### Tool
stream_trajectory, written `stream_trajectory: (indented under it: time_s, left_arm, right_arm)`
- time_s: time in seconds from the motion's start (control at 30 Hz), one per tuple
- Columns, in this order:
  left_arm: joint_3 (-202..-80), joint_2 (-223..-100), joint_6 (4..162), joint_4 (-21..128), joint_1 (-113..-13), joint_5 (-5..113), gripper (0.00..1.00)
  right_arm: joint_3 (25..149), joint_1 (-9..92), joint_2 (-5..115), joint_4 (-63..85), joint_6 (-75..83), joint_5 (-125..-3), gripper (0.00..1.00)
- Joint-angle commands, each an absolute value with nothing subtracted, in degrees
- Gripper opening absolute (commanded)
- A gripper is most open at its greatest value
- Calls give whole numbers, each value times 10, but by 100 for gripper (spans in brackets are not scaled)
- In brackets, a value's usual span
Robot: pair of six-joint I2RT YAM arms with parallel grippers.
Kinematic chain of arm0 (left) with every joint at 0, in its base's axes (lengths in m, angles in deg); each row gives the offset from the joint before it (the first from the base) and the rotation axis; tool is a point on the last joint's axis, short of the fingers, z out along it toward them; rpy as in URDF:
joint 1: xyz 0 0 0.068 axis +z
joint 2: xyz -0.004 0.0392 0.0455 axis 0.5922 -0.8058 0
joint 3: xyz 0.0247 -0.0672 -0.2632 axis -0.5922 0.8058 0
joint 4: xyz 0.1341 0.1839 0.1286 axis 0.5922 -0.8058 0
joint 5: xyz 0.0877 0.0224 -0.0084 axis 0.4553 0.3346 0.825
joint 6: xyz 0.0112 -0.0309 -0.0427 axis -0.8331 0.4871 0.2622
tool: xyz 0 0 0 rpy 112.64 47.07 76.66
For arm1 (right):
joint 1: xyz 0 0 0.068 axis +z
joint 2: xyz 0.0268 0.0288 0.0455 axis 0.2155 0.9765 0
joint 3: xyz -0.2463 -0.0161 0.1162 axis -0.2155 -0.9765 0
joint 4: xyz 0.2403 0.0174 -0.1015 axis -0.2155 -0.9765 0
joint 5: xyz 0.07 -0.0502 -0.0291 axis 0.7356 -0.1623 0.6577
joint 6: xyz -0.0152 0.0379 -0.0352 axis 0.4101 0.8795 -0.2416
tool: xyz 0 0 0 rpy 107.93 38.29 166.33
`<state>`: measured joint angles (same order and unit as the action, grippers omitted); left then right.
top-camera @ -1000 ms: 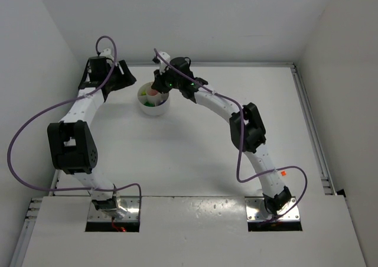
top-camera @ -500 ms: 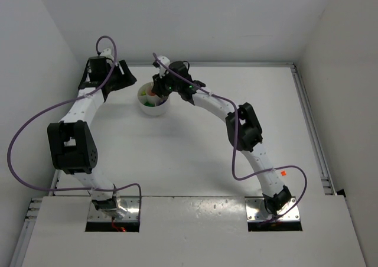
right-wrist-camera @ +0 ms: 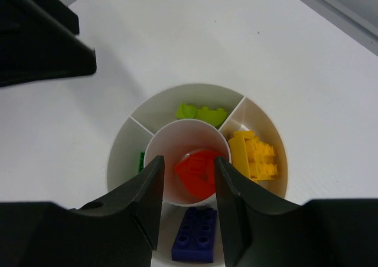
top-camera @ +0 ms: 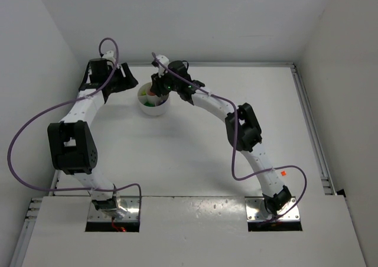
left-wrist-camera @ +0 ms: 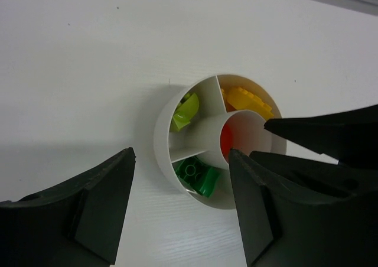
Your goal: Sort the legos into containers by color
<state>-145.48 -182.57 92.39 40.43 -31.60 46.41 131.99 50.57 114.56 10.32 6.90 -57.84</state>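
Note:
The white round dish [top-camera: 155, 106] stands toward the back of the table, a bit left of centre, divided into outer sections around a centre cup. My right gripper [right-wrist-camera: 188, 163] hovers right over it, open. A red lego [right-wrist-camera: 198, 173] lies loose in the centre cup below its fingers. In the outer sections lie a yellow lego [right-wrist-camera: 254, 155], a lime lego [right-wrist-camera: 201, 112], a blue lego [right-wrist-camera: 195, 234] and a dark green lego [left-wrist-camera: 198, 175]. My left gripper [left-wrist-camera: 181, 153] is open, raised beside the dish [left-wrist-camera: 162, 131] on its left, holding nothing.
The right gripper's dark fingers [left-wrist-camera: 331, 137] reach over the dish's right side in the left wrist view. Side walls close in the table on the left and at the back. A metal rail [top-camera: 310, 125] runs along the right edge.
My right gripper has shifted slightly left over the dish and its jaws have opened, leaving the red lego in the centre cup. The left arm has barely moved.

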Motion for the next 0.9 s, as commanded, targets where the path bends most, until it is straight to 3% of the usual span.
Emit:
stream_trajectory:
  time_s: [0.0, 0.3, 0.57, 0.87]
  left_arm:
    - [-1438, -1791, 892, 427, -309, 425, 70]
    - [-1414, -1739, 823, 402, -331, 397, 69]
    - [-1361, -1695, 726, 343, -417, 371, 65]
    - [-1318, -1674, 700, 331, -527, 462, 56]
  right_arm:
    - [1353, 511, 1120, 130, 60, -589, 40]
    - [1339, 500, 1017, 2, 4, -703, 40]
    - [1162, 452, 861, -27, -41, -798, 46]
    - [1065, 409, 793, -74, -25, -859, 46]
